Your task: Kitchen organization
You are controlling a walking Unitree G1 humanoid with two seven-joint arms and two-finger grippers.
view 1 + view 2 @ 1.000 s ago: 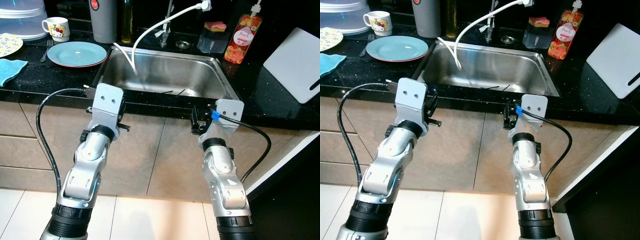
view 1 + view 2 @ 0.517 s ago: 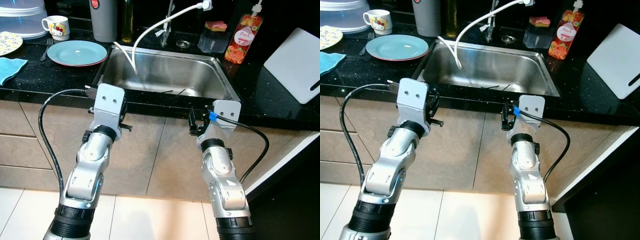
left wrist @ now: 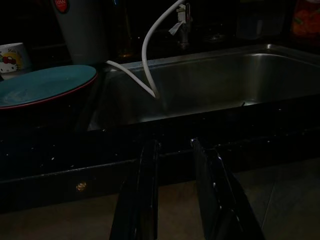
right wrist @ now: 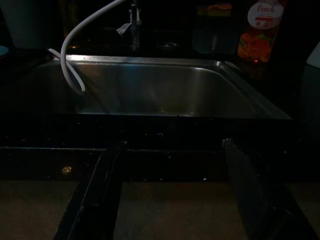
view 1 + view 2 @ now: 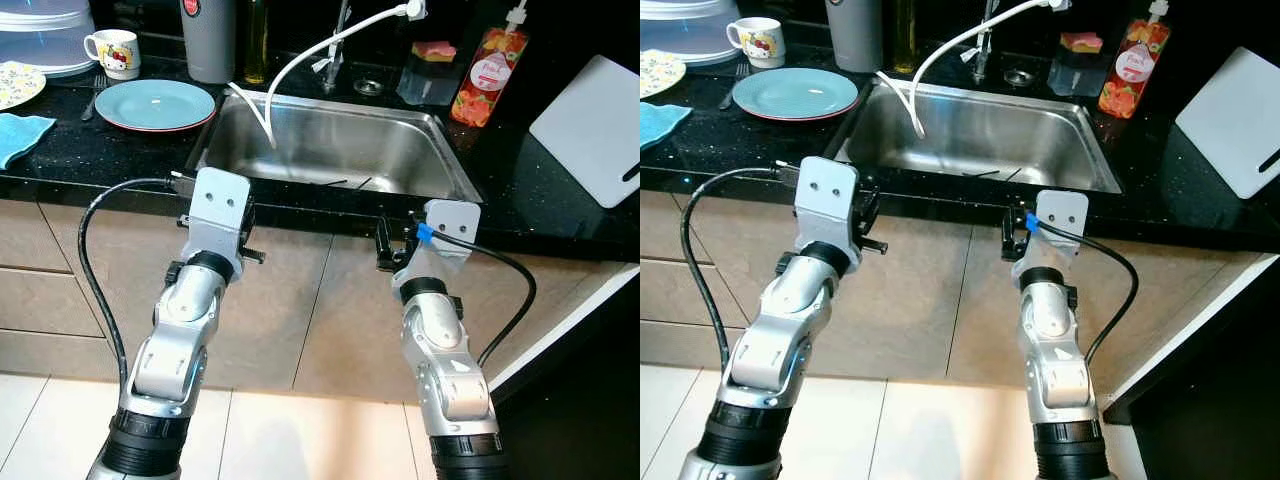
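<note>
Both arms are raised in front of the black counter edge point(image 5: 320, 200), below the steel sink point(image 5: 400, 160). My left gripper point(image 3: 172, 145) points at the counter's front near the sink's left corner, with its fingers a small gap apart and nothing between them. My right gripper point(image 4: 172, 145) faces the sink's front edge, its fingers spread wide and empty. A teal plate point(image 5: 155, 105) lies left of the sink with a fork point(image 5: 90, 100) beside it. Behind the plate stands a white cartoon mug point(image 5: 112, 53). A white hose point(image 5: 300, 60) curves from the tap into the basin.
On the counter's left lie a blue cloth point(image 5: 20, 135) and a patterned plate point(image 5: 15, 85). A grey canister point(image 5: 208, 40) stands behind the sink. A peach soap bottle point(image 5: 477, 75), a sponge holder point(image 5: 425, 70) and a white cutting board point(image 5: 590, 115) are at the right. Beige cabinet fronts point(image 5: 300, 300) are below.
The view has shifted slightly. Both arms stay at about the same place before the counter edge, and nothing has been picked up or let go.
</note>
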